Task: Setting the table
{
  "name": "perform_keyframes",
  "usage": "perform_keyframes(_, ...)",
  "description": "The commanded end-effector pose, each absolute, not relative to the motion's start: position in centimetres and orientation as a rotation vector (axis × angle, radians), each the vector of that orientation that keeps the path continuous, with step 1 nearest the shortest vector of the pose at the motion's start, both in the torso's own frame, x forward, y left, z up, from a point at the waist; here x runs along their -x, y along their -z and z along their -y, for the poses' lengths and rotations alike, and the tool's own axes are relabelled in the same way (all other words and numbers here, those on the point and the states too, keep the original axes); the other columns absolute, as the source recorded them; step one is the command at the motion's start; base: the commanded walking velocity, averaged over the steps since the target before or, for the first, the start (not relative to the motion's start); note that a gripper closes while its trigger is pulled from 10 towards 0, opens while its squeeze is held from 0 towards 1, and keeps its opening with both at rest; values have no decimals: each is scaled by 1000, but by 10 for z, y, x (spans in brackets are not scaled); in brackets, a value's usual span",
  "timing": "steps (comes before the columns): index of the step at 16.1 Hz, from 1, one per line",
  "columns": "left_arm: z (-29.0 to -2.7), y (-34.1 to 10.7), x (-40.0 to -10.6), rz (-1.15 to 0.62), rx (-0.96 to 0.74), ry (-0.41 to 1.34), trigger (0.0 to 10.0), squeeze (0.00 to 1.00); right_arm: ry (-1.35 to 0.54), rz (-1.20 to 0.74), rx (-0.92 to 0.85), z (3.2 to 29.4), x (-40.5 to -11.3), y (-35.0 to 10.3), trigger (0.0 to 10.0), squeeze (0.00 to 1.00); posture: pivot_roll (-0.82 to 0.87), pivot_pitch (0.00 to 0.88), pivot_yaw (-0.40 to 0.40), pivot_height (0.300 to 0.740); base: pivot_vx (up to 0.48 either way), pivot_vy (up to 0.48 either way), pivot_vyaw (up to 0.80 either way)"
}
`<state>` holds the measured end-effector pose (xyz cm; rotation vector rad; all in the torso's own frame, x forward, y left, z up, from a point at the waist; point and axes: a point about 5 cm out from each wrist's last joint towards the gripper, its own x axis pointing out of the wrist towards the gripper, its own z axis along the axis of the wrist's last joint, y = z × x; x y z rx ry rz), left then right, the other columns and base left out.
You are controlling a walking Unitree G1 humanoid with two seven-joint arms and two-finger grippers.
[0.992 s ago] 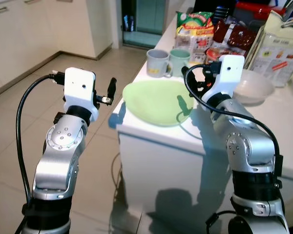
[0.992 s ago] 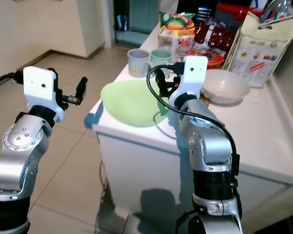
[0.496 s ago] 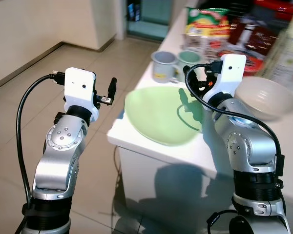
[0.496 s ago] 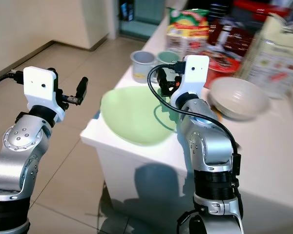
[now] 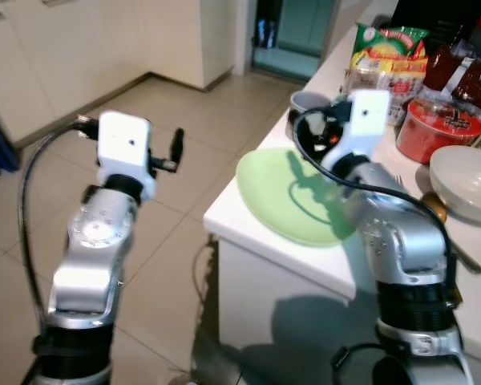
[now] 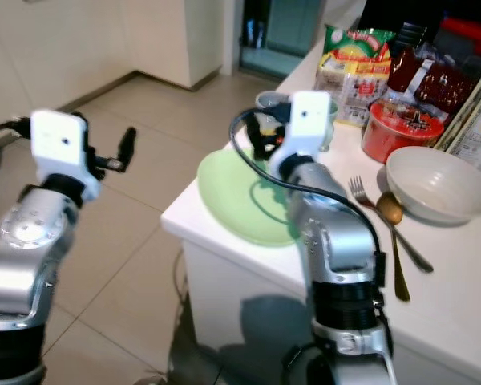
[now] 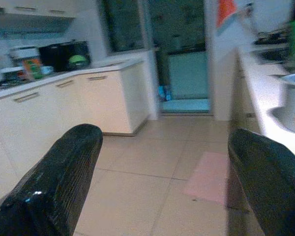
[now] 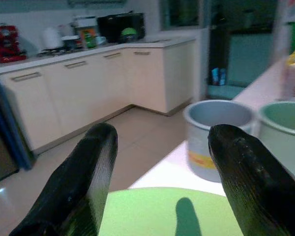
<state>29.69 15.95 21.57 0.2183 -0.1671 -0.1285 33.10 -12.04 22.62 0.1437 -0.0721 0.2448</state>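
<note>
- A light green plate point(image 5: 293, 196) lies at the centre of the frame on the near-left corner of the white desk point(image 5: 305, 257), its rim reaching the edge.
- The right gripper point(image 8: 160, 184) hovers well above the plate's far part, jaws spread with nothing between them, pointing toward a grey mug point(image 8: 217, 135) and a green mug point(image 8: 285, 137) standing side by side just beyond the plate.
- At right of the frame sit a white bowl point(image 6: 437, 188), and a fork point(image 6: 389, 224) and wooden spoon point(image 6: 394, 241) between bowl and plate.
- Upper right: a red tub point(image 5: 437, 132) and snack packets point(image 5: 385, 60).
- The left gripper point(image 7: 162, 182) is held out at left of the frame over the tiled floor point(image 5: 176, 120), away from the desk, jaws spread wide and empty.
</note>
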Motion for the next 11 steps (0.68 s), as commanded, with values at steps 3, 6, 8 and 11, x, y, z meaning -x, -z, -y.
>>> perform_keyframes(3, -157, -220, -297, 186, -223, 137, 10000, 0, -221, 84, -148, 126, -330, -229, 10000, 0, 46, 0, -21, 740, 0, 0, 0)
perform_keyframes(6, -157, -219, -297, 180, -225, 137, 10000, 0, -217, 80, -147, 126, -330, -227, 10000, 0, 47, 0, -20, 740, 0, 0, 0)
perform_keyframes(8, -157, -219, -297, 181, -227, 135, 10000, 0, -215, 77, -146, 127, -329, -226, 10000, 0, 48, 0, -21, 740, 0, 0, 0)
perform_keyframes(11, -157, -220, -296, 187, -216, 131, 10000, 0, -216, 74, -148, 126, -329, -226, 10000, 0, 47, 0, -23, 740, 0, 0, 0)
